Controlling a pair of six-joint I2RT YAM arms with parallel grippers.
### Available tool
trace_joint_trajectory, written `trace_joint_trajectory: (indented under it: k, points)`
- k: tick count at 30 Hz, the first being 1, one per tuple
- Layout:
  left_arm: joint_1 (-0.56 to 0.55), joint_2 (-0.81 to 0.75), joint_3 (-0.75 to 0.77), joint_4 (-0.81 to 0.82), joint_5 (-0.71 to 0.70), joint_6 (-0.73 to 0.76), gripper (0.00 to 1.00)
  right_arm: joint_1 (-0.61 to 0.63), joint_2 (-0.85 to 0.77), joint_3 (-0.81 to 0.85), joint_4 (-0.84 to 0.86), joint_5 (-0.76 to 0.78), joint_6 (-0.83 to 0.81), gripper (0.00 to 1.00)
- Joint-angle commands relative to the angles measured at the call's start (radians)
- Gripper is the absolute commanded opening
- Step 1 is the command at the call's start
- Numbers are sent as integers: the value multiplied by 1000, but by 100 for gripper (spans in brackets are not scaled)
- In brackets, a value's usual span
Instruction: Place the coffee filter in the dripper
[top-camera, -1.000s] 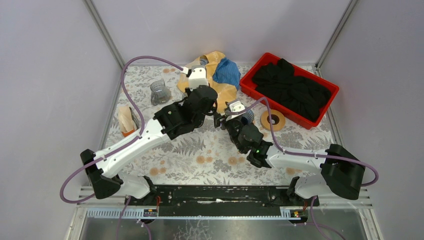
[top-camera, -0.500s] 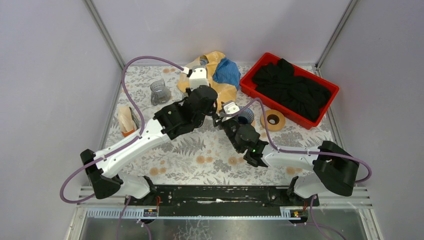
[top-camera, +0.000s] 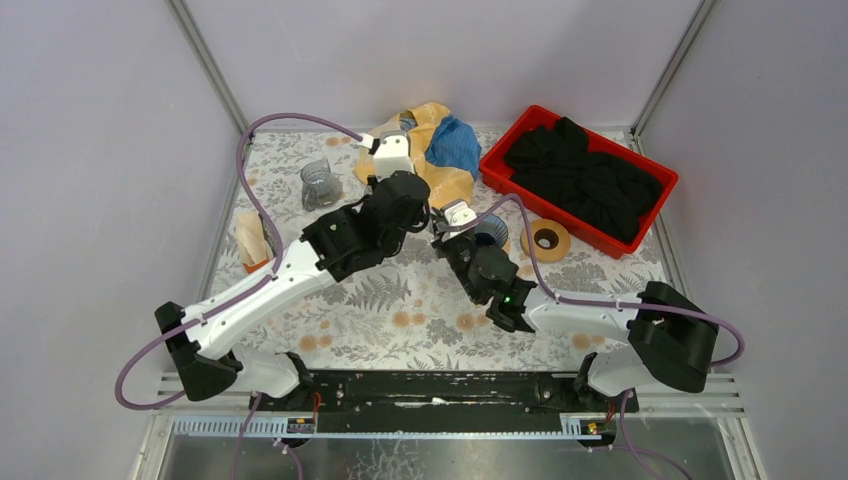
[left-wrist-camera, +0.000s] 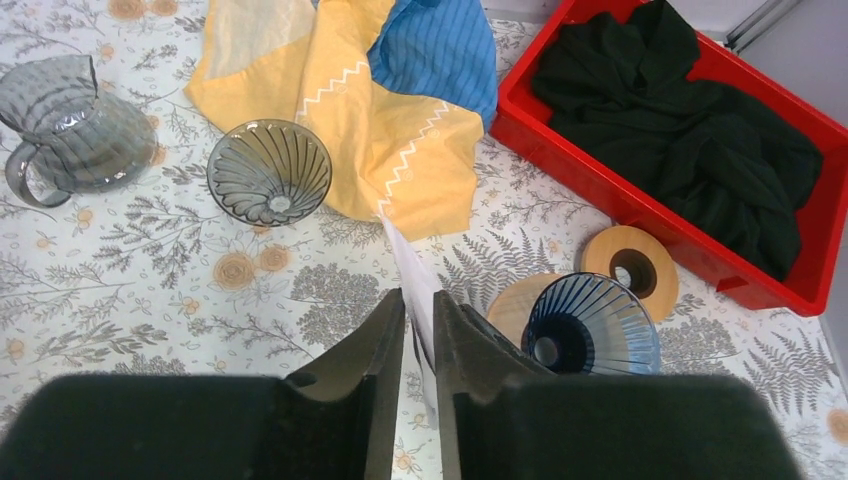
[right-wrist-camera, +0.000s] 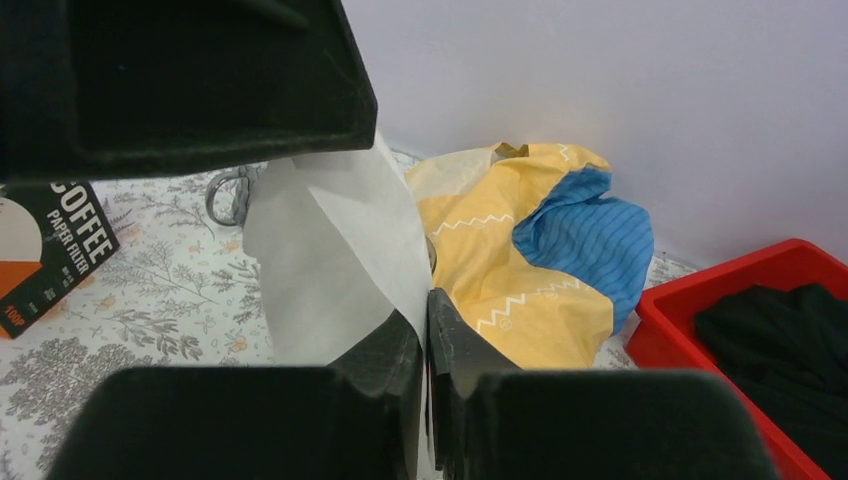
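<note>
A white paper coffee filter (right-wrist-camera: 330, 260) hangs in the air between my two grippers. My right gripper (right-wrist-camera: 424, 318) is shut on its lower corner. Seen from the left wrist, the filter (left-wrist-camera: 410, 265) stands edge-on in the narrow gap of my left gripper (left-wrist-camera: 418, 295); those jaws are slightly apart, with daylight beside the paper. A blue ribbed dripper (left-wrist-camera: 590, 325) sits just right of the grippers on a wooden disc (left-wrist-camera: 512, 303), and shows again from above (top-camera: 492, 230). A clear grey dripper (left-wrist-camera: 269, 172) stands left of centre beside the cloth.
A yellow and blue cloth (top-camera: 445, 150) lies at the back. A red bin (top-camera: 655, 180) of black fabric is at the right, a tape roll (top-camera: 546, 240) in front of it. A glass carafe (top-camera: 320, 185) and the filter box (top-camera: 252, 240) are at the left.
My right gripper stayed at the filter and shut on it. My left gripper's jaws have loosened from shut to a narrow gap, and the left arm shifted slightly left.
</note>
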Motion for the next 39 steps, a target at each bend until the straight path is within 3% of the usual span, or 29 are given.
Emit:
trace_joint_trajectory:
  k: [1, 6, 10, 14, 17, 23, 39]
  points:
    - [-7, -45, -25, 32, -17, 6, 29, 7, -67, 63, -60, -16, 60, 9]
    - [-7, -90, -55, 59, -7, 16, 52, 7, -100, 94, -187, -1, 119, 4]
    - [-6, -137, -89, 86, 3, 21, 65, 7, -123, 146, -327, 0, 165, 0]
    - [-5, -189, -124, 127, 29, 35, 84, 7, -145, 178, -424, 11, 195, 0]
    - [-5, -228, -144, 148, 52, 43, 92, 7, -162, 207, -507, 16, 226, 0]
    - [-6, -318, -201, 206, 91, 56, 100, 7, -173, 319, -763, 30, 280, 0]
    - [2, -286, -250, 274, 282, 36, 100, 5, -165, 657, -1495, 128, 413, 0]
